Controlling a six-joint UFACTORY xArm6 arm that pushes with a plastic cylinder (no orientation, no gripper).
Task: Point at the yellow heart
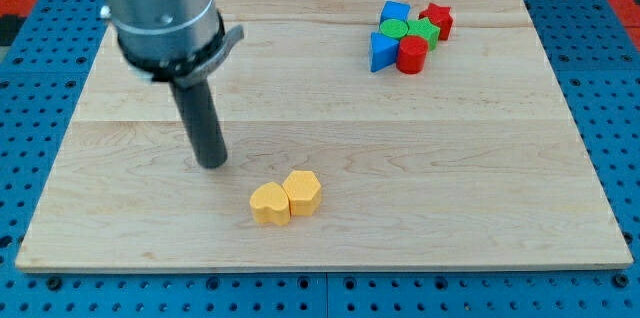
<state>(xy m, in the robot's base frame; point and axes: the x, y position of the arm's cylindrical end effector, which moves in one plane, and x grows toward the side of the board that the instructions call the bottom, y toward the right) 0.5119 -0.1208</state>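
Two yellow blocks sit touching near the view's bottom: yellow heart (268,203) on the left, yellow hexagon (303,193) on the right. My tip (211,162) rests on the wooden board (420,188) at about 10 o'clock from the heart, near but apart. No jaws, just a bare rod, holding nothing. Best move, I judge: short slide toward 4 o'clock, stop just shy, don't nudge the pair. Red, green and blue cluster (408,36) at 2 o'clock, well apart.

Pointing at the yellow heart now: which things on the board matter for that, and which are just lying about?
For the job:
my tip, up and to the view's left of the yellow pair
yellow heart

Lying about:
yellow hexagon, touching the heart
blue, green and red blocks clustered at the view's top right
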